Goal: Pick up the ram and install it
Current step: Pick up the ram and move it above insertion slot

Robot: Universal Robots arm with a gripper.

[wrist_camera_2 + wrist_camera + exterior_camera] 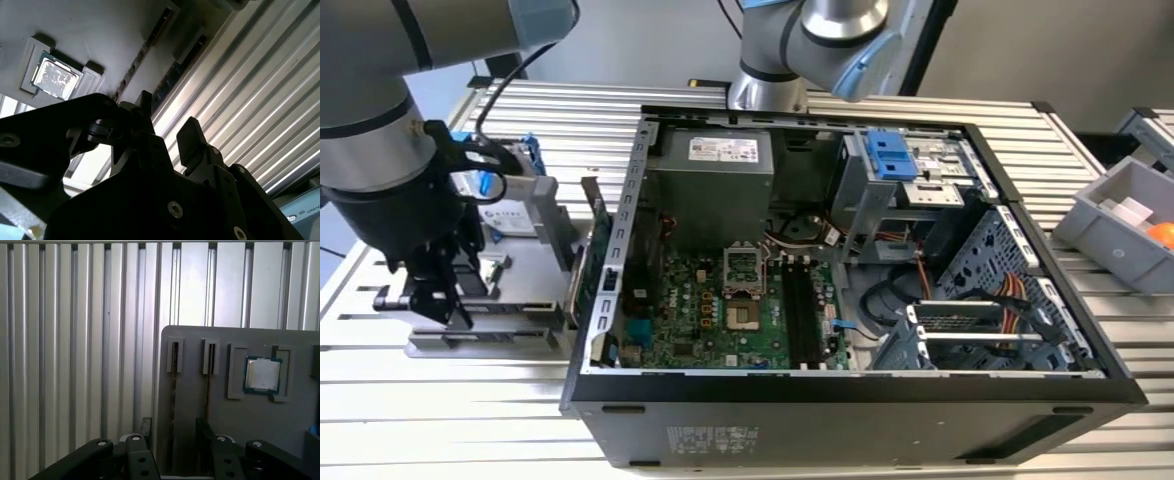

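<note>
In the first wrist view, the ram (174, 385) is a thin stick standing on edge in a slot of a grey holder plate (250, 430). A second stick (210, 380) stands in the slot beside it. My gripper (174, 432) is open and hangs just above the plate, with one finger on each side of the first ram and not touching it. The second wrist view shows the same ram (175, 75) running in between the fingertips (189, 134). In the exterior view, my gripper (434, 300) hangs over the holder plate (507, 335), to the left of the computer case.
A square silver CPU (262, 375) lies in a pocket of the plate past the second stick. A hard drive in a blue frame (507, 205) stands behind my gripper. The open computer case (854, 260) holds the motherboard's black slots (801, 310). A grey bin (1127, 220) is at the exterior view's right.
</note>
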